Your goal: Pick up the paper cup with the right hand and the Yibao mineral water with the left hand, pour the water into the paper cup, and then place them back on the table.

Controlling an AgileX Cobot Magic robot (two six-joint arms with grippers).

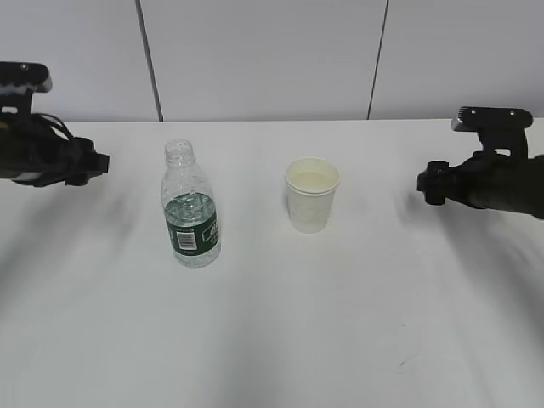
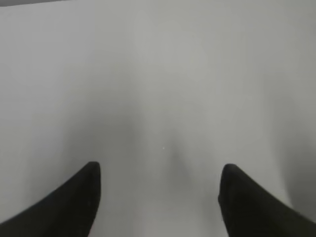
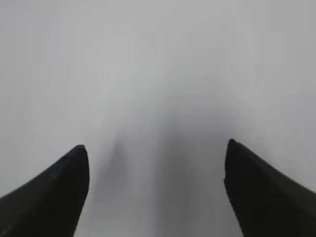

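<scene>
White table (image 1: 340, 340), wide and plain, carrying everything. Left hand (image 1: 98, 163) hangs over the table's left edge, well apart from the bottle; wrist view shows its jaws spread wide over bare tabletop, nothing between them. Right hand (image 1: 425, 183) sits at the right edge, well apart from the cup, jaws likewise spread and empty. Yibao mineral water (image 1: 190, 208) stands upright left of centre, capless, dark green label with barcode patch; water (image 1: 189, 206) sits roughly half height. Paper cup (image 1: 311, 195) upright just right of centre, near the bottle, not touching.
</scene>
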